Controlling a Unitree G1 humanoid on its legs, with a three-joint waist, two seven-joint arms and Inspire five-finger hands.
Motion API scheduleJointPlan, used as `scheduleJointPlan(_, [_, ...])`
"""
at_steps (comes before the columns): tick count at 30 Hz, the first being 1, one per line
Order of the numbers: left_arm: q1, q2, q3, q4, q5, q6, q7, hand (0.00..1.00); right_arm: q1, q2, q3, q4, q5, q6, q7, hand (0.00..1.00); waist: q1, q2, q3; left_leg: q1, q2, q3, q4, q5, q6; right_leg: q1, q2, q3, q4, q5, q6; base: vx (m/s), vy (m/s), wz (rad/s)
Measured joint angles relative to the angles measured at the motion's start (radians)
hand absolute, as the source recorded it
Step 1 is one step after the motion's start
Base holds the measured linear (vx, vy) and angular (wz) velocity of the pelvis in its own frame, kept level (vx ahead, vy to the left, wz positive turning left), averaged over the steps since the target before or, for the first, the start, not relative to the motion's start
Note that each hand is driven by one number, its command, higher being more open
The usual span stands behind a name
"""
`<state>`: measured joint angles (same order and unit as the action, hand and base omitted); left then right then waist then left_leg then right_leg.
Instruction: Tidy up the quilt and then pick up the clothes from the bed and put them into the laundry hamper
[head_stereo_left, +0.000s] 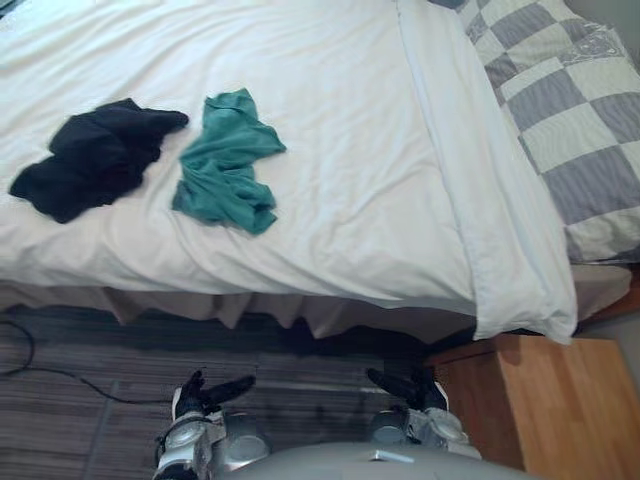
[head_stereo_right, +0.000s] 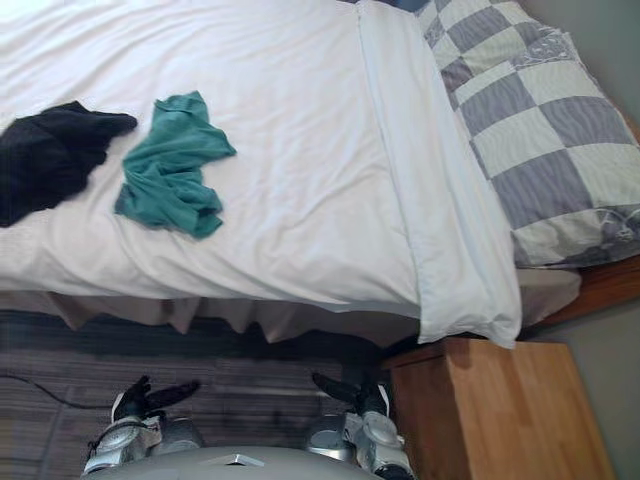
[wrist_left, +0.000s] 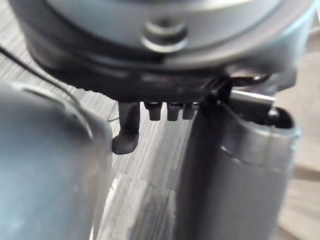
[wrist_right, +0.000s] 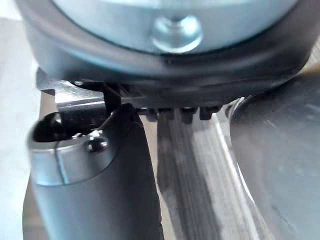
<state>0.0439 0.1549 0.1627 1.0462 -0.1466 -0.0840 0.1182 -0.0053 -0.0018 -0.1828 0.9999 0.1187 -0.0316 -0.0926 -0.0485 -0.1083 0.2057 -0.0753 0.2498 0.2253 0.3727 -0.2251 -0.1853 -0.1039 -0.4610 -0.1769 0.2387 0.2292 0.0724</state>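
At the far left of the bed, a black garment (head_stereo_left: 95, 160) lies crumpled on the white quilt (head_stereo_left: 350, 150). Close beside it is a bunched teal garment (head_stereo_left: 225, 165), with a strip of quilt showing between the two. (Both sit near the bed's near edge, so a careless tug on the quilt could slide them onto the floor (head_stereo_left: 90, 420).)

Further right the quilt is spread fairly flat with soft creases. Its turned-over band (head_stereo_left: 450, 150) runs up the bed, and its corner hangs over the edge just above the nightstand (head_stereo_left: 545, 410). Beyond the band lies a checked pillow (head_stereo_left: 570, 110). Pulling the band to straighten it risks dragging that corner further off, or rucking the cloth under the clothes.

Low over the floor and well apart from the bed, the left hand (head_stereo_left: 212, 392) hangs with its fingers loosely extended and nothing in them. The right hand (head_stereo_left: 405, 385) is likewise relaxed and empty, near the nightstand, so raising that arm carelessly could clip the wooden corner.

On cloth this soft, a shallow pinch may catch the quilt along with a garment. It may also lift only a fold, letting the garment slip free as it leaves the bed.
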Motion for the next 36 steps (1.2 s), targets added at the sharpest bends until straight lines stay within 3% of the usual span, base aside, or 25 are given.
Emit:
scheduleJointPlan(1, [0.01, -0.015, 0.0, 0.015, 0.005, 0.003, -0.016, 1.0, -0.036, -0.033, -0.001, 0.014, -0.029, 0.011, -0.002, 1.0, -0.002, 0.033, -0.004, 0.022, -0.005, 0.055, -0.06, 0.033, 0.037, -0.054, -0.007, -0.128, 0.041, 0.049, -0.106, -0.03, 0.383, -0.9])
scheduleJointPlan(2, [0.012, -0.015, 0.003, 0.019, 0.011, 0.002, -0.024, 1.0, -0.038, -0.04, 0.0, 0.015, -0.036, 0.016, -0.001, 1.0, -0.008, 0.035, -0.002, 0.035, -0.011, 0.069, -0.084, 0.044, 0.05, -0.076, -0.009, -0.184, 0.13, 0.006, -0.108, 0.01, 0.405, -0.63])
scheduleJointPlan(4, [0.013, -0.011, 0.005, 0.018, 0.041, 0.003, -0.026, 1.0, 0.0, -0.022, 0.013, -0.001, -0.034, 0.026, 0.0, 1.0, -0.002, 0.037, 0.001, 0.08, -0.023, 0.091, -0.133, 0.062, 0.066, -0.085, 0.078, -0.257, 0.358, -0.167, -0.037, 0.05, 0.226, -0.34])
scheduleJointPlan(5, [0.018, -0.009, 0.004, 0.012, 0.065, 0.013, -0.028, 1.0, 0.014, -0.019, 0.027, -0.036, -0.052, 0.027, 0.006, 1.0, 0.0, 0.038, 0.001, 0.109, -0.031, 0.112, -0.152, 0.063, 0.069, -0.092, 0.089, -0.237, 0.397, -0.163, -0.028, 0.02, 0.154, -0.3])
scheduleJointPlan(6, [0.018, -0.005, -0.003, 0.012, 0.09, 0.019, -0.029, 1.0, 0.026, -0.018, 0.038, -0.049, -0.069, 0.019, 0.01, 1.0, -0.004, 0.041, 0.002, 0.12, -0.031, 0.11, -0.16, 0.065, 0.071, -0.103, 0.107, -0.21, 0.431, -0.201, 0.011, 0.03, 0.107, -0.06])
scheduleJointPlan(7, [0.01, 0.007, -0.025, 0.015, 0.13, 0.026, -0.032, 1.0, 0.029, -0.017, 0.079, -0.07, -0.088, 0.004, 0.017, 1.0, -0.014, 0.042, 0.002, 0.127, -0.022, 0.097, -0.163, 0.068, 0.076, -0.099, 0.205, -0.174, 0.45, -0.33, 0.03, 0.03, 0.013, 0.38])
scheduleJointPlan(8, [-0.003, 0.013, -0.049, 0.023, 0.161, 0.028, -0.035, 1.0, 0.039, -0.011, 0.119, -0.074, -0.112, -0.007, 0.016, 1.0, -0.012, 0.023, 0.002, 0.129, -0.045, 0.074, -0.155, 0.067, 0.075, -0.048, 0.298, -0.141, 0.334, -0.379, -0.036, 0.03, -0.039, 0.53])
scheduleJointPlan(9, [-0.014, 0.01, -0.048, 0.021, 0.158, 0.032, -0.043, 1.0, 0.049, -0.007, 0.126, -0.071, -0.112, -0.01, 0.016, 1.0, -0.009, 0.014, 0.003, 0.129, -0.072, 0.065, -0.142, 0.06, 0.076, -0.005, 0.294, -0.169, 0.276, -0.432, -0.112, 0.05, -0.053, 0.44])
scheduleJointPlan(10, [-0.033, -0.024, -0.07, 0.003, 0.171, 0.034, -0.055, 1.0, 0.02, -0.019, 0.134, -0.051, -0.111, -0.005, 0.016, 1.0, 0.008, 0.053, 0.016, 0.083, -0.083, 0.055, -0.044, 0.026, 0.078, 0.065, 0.292, -0.16, 0.156, -0.483, -0.054, 0.04, -0.048, 0.22])
scheduleJointPlan(12, [-0.055, -0.072, -0.098, -0.022, 0.202, 0.029, -0.04, 1.0, -0.023, -0.069, 0.183, -0.043, -0.115, -0.002, 0.024, 1.0, 0.015, 0.116, 0.054, 0.002, -0.078, -0.001, 0.113, 0.017, 0.06, 0.084, 0.28, -0.155, 0.126, -0.482, -0.034, -0.03, 0.059, 0.18])
scheduleJointPlan(14, [-0.06, -0.121, -0.145, -0.07, 0.202, 0.0, -0.029, 1.0, -0.096, -0.132, 0.237, 0.029, -0.159, 0.007, 0.03, 1.0, 0.017, 0.186, 0.092, -0.098, -0.092, -0.082, 0.281, 0.065, -0.068, 0.09, 0.253, -0.16, 0.125, -0.473, -0.015, -0.07, 0.156, 0.15])
scheduleJointPlan(16, [-0.055, -0.136, -0.167, -0.076, 0.163, -0.005, -0.027, 1.0, -0.129, -0.144, 0.26, 0.07, -0.256, 0.029, 0.03, 1.0, 0.022, 0.217, 0.085, -0.132, -0.077, -0.043, 0.341, 0.09, -0.048, 0.092, 0.228, -0.169, 0.1, -0.439, 0.003, 0.01, 0.113, -0.03])
scheduleJointPlan(17, [-0.047, -0.136, -0.166, -0.074, 0.148, -0.009, -0.021, 1.0, -0.139, -0.136, 0.277, 0.063, -0.32, 0.034, 0.039, 1.0, 0.02, 0.228, 0.083, -0.126, -0.042, -0.011, 0.329, 0.07, -0.003, 0.097, 0.235, -0.163, 0.084, -0.427, 0.012, 0.07, 0.117, -0.2])
scheduleJointPlan(18, [-0.048, -0.133, -0.166, -0.073, 0.148, -0.007, -0.018, 1.0, -0.139, -0.129, 0.299, 0.049, -0.352, 0.034, 0.048, 1.0, 0.02, 0.226, 0.084, -0.104, -0.016, -0.015, 0.276, 0.049, 0.038, 0.097, 0.236, -0.153, 0.081, -0.421, 0.021, 0.07, 0.125, -0.23])
scheduleJointPlan(22, [-0.039, -0.11, -0.166, -0.067, 0.153, -0.02, -0.011, 1.0, -0.157, -0.111, 0.335, 0.044, -0.388, 0.033, 0.061, 1.0, 0.018, 0.187, 0.086, -0.055, 0.06, -0.073, 0.104, 0.05, 0.065, 0.056, 0.186, -0.069, 0.106, -0.397, 0.063, 0.07, 0.348, -0.37])
scheduleJointPlan(25, [-0.033, -0.099, -0.166, -0.051, 0.153, -0.045, 0.013, 1.0, -0.148, -0.114, 0.335, 0.044, -0.387, 0.03, 0.052, 1.0, 0.015, 0.163, 0.076, -0.042, 0.1, -0.128, -0.013, 0.153, 0.127, 0.031, 0.083, -0.013, 0.094, -0.343, 0.164, 0.04, 0.543, -0.25])
scheduleJointPlan(26, [-0.035, -0.098, -0.166, -0.04, 0.149, -0.045, 0.013, 1.0, -0.136, -0.111, 0.339, 0.048, -0.386, 0.025, 0.053, 1.0, 0.018, 0.153, 0.059, -0.021, 0.059, -0.131, -0.033, 0.07, -0.045, 0.037, 0.046, 0.006, 0.052, -0.32, 0.186, 0.04, 0.817, -0.03])
scheduleJointPlan(27, [-0.044, -0.051, -0.164, -0.03, 0.143, -0.041, 0.012, 1.0, -0.122, -0.057, 0.325, 0.056, -0.385, 0.022, 0.062, 1.0, 0.011, 0.081, 0.059, -0.027, -0.013, -0.13, -0.028, 0.066, -0.063, 0.052, 0.011, 0.046, 0.003, -0.294, 0.185, 0.02, 0.629, 0.08])
scheduleJointPlan(28, [-0.045, -0.034, -0.165, -0.024, 0.127, -0.036, 0.012, 1.0, -0.118, -0.037, 0.316, 0.056, -0.384, 0.016, 0.076, 1.0, 0.007, 0.065, 0.052, -0.032, -0.032, -0.138, -0.029, 0.063, -0.061, 0.055, 0.008, 0.04, -0.002, -0.262, 0.168, 0.01, 0.662, 0.11])
scheduleJointPlan(29, [-0.051, -0.02, -0.164, -0.01, 0.105, -0.02, 0.013, 1.0, -0.114, -0.009, 0.289, 0.055, -0.369, 0.002, 0.09, 1.0, 0.004, 0.048, 0.045, -0.018, -0.048, -0.117, -0.038, 0.059, -0.045, 0.035, -0.006, 0.043, 0.015, -0.164, 0.073, -0.03, 0.439, -0.19])
scheduleJointPlan(30, [-0.048, -0.02, -0.161, -0.004, 0.092, -0.018, 0.013, 1.0, -0.114, 0.011, 0.266, 0.055, -0.33, 0.003, 0.084, 1.0, 0.014, 0.049, 0.043, 0.017, -0.051, -0.075, -0.073, 0.067, -0.026, -0.005, -0.007, 0.021, 0.035, -0.076, -0.057, -0.03, 0.498, -0.77])
scheduleJointPlan(31, [-0.026, -0.027, -0.155, -0.006, 0.064, -0.021, 0.009, 1.0, -0.114, 0.03, 0.261, 0.057, -0.293, 0.004, 0.074, 1.0, 0.024, 0.073, 0.028, 0.055, -0.041, -0.011, -0.129, 0.088, 0.005, -0.037, -0.008, -0.091, 0.046, -0.006, -0.112, -0.02, 0.368, -0.94])
scheduleJointPlan(33, [-0.009, -0.023, -0.153, -0.003, 0.049, -0.023, 0.007, 1.0, -0.101, 0.052, 0.264, 0.057, -0.266, 0.005, 0.072, 1.0, 0.014, 0.068, 0.023, 0.094, -0.052, 0.025, -0.178, 0.107, 0.033, -0.041, 0.013, -0.225, 0.146, -0.082, -0.064, -0.02, 0.204, -0.65])
scheduleJointPlan(35, [-0.009, -0.031, -0.155, 0.006, 0.001, -0.023, -0.009, 1.0, -0.086, 0.06, 0.266, 0.044, -0.25, -0.003, 0.075, 1.0, 0.015, 0.068, 0.024, 0.116, -0.077, 0.036, -0.223, 0.131, 0.056, -0.029, 0.138, -0.215, 0.234, -0.302, 0.008, -0.06, 0.197, -0.26])
scheduleJointPlan(36, [-0.009, -0.034, -0.156, 0.008, -0.011, -0.021, -0.014, 1.0, -0.085, 0.06, 0.266, 0.043, -0.247, -0.005, 0.074, 1.0, 0.012, 0.067, 0.024, 0.116, -0.086, 0.035, -0.228, 0.136, 0.06, -0.019, 0.166, -0.199, 0.231, -0.343, 0.016, -0.08, 0.128, 0.09])
